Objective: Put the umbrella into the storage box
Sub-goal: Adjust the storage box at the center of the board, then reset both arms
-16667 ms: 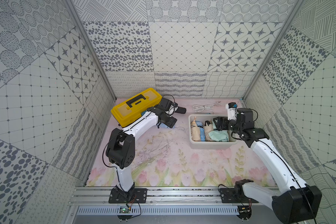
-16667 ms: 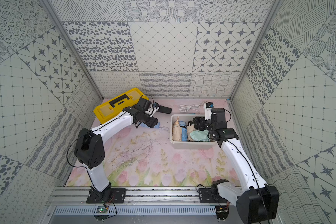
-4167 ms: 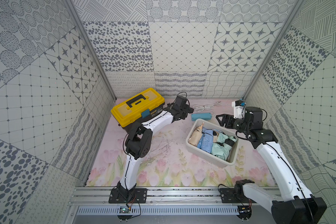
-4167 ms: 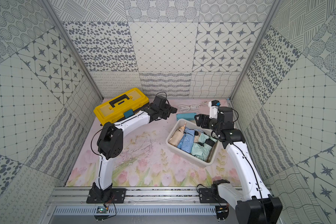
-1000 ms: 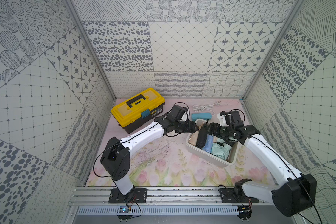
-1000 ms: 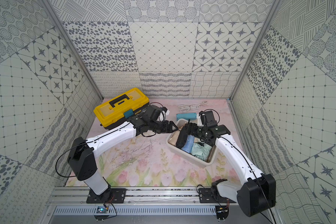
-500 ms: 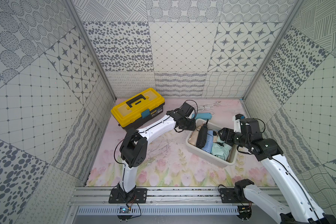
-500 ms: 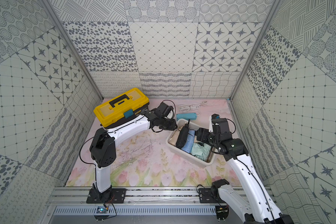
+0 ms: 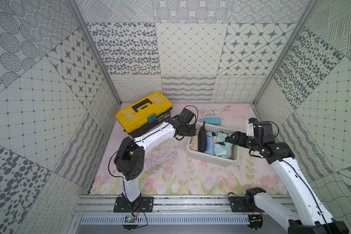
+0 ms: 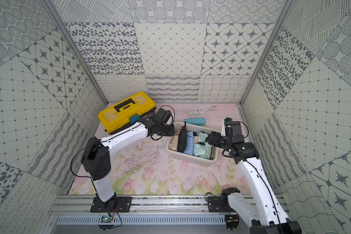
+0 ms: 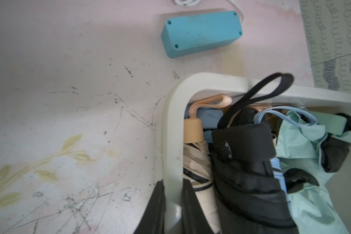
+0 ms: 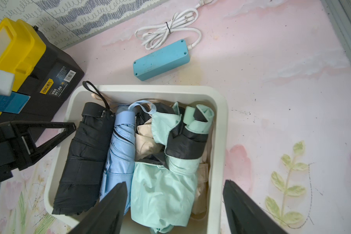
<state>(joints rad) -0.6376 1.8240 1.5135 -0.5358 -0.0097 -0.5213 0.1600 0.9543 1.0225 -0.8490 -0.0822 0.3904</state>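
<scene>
The white storage box sits at the middle right of the floral mat, with several folded umbrellas in it. A black umbrella lies lengthwise near the box's left wall, between a cream one and a light blue one; a mint one fills the right side. My left gripper is shut on the box's left rim, one finger on each side of it. My right gripper hangs open over the box's right end, holding nothing.
A yellow-lidded black toolbox stands at the back left, close behind my left wrist. A blue power strip with a coiled white cable lies just behind the box. Patterned walls enclose the mat on three sides.
My left gripper has swung to the box's left rim and shut on it. My right arm has drawn back from the black umbrella, which now lies loose in the box.
</scene>
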